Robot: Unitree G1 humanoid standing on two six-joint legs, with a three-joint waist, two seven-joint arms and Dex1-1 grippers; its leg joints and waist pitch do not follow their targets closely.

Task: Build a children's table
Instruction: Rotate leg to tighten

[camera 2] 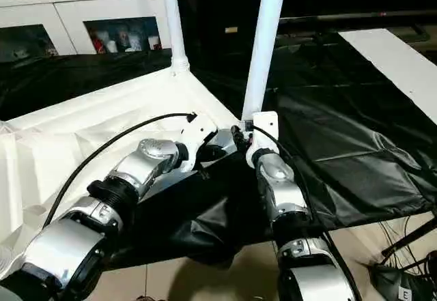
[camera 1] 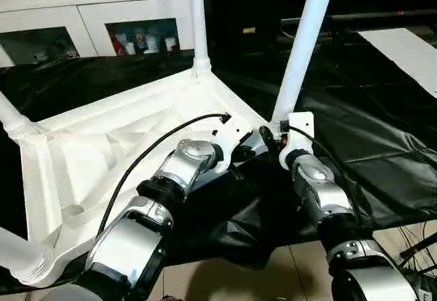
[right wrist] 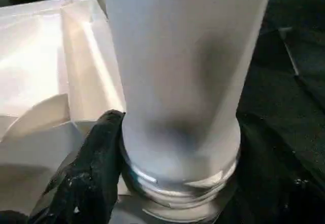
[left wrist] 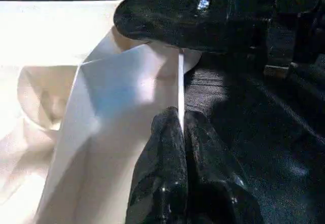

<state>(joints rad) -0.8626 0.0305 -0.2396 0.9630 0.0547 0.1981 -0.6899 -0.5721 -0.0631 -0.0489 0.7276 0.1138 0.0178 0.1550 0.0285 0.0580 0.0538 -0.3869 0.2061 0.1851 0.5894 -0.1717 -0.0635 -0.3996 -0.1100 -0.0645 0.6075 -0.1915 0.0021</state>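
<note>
Tabletop [camera 1: 102, 144] lies underside-up on black-sheeted counter [camera 1: 382, 123], w/ legs standing in all four corner sockets. Near-right leg [camera 1: 304, 48] looks not fully seated, threads showing at base. Right claw [camera 1: 273, 137] opening round its base; left claw [left wrist: 180, 148] pinched on tabletop's rim.

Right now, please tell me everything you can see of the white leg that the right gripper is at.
The leg is a long, smooth white tube, plastic by its look, standing slightly tilted in the near corner socket of the upturned tabletop. A ribbed or threaded collar at its base shows above the socket. The right gripper is opening around its base; one black finger touches it.
</note>
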